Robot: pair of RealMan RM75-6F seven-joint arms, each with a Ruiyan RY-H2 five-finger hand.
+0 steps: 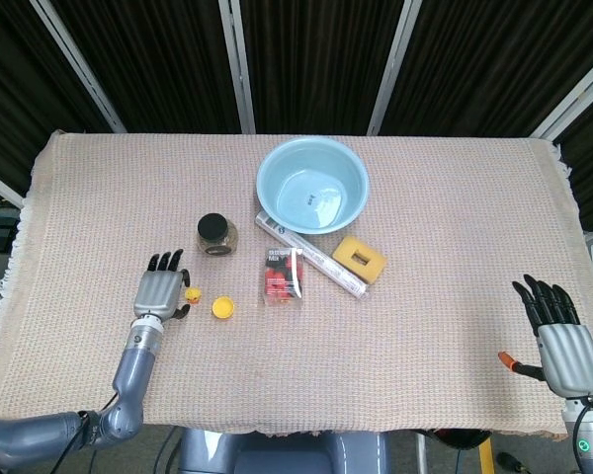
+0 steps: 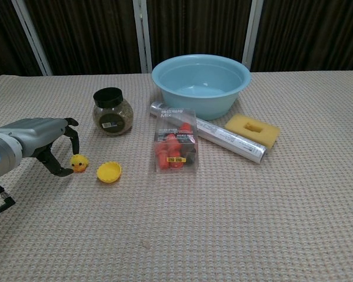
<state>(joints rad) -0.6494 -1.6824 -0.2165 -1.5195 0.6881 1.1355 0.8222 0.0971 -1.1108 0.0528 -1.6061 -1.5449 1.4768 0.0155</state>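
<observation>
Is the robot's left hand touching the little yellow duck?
Cannot tell: in the chest view the left hand has fingers curled right beside the duck, with no plain gap or contact.

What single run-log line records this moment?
left hand: open, at yellow duck | right hand: open, table edge | cap: beside duck
</observation>
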